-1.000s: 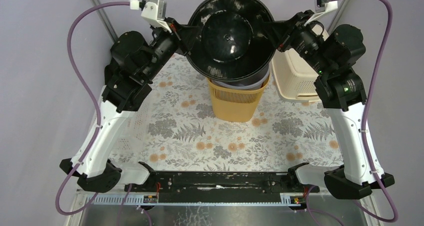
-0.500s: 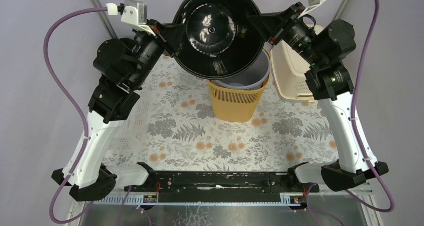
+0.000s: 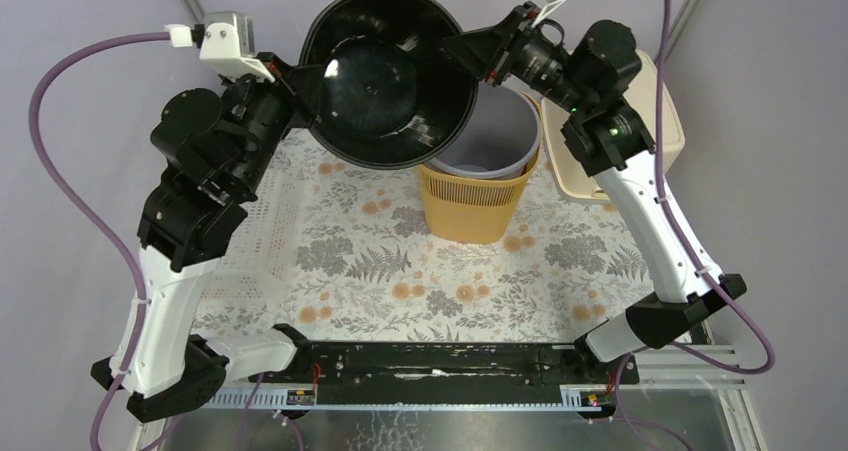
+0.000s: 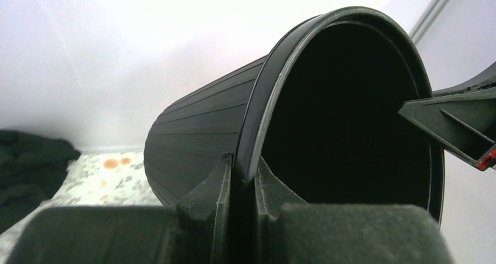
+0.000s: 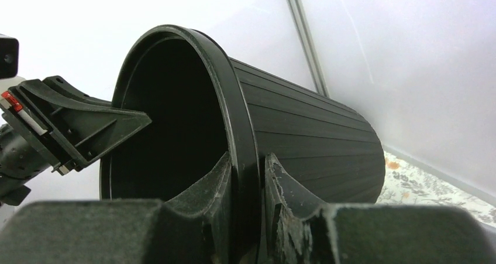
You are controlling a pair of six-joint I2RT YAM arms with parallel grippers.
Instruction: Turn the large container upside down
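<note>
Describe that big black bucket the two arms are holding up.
The black bucket is round and glossy, plastic by its look, with ribbed tapered sides and a thick rim. It looks empty, held in the air, mouth tilted toward the overhead camera. The left claw and right claw pinch opposite sides of its rim.

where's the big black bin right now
Top view, far centre-left: the ribbed black plastic bin hangs, rim clamped by left pincer and right pincer, above-left of the orange slatted basket.
</note>
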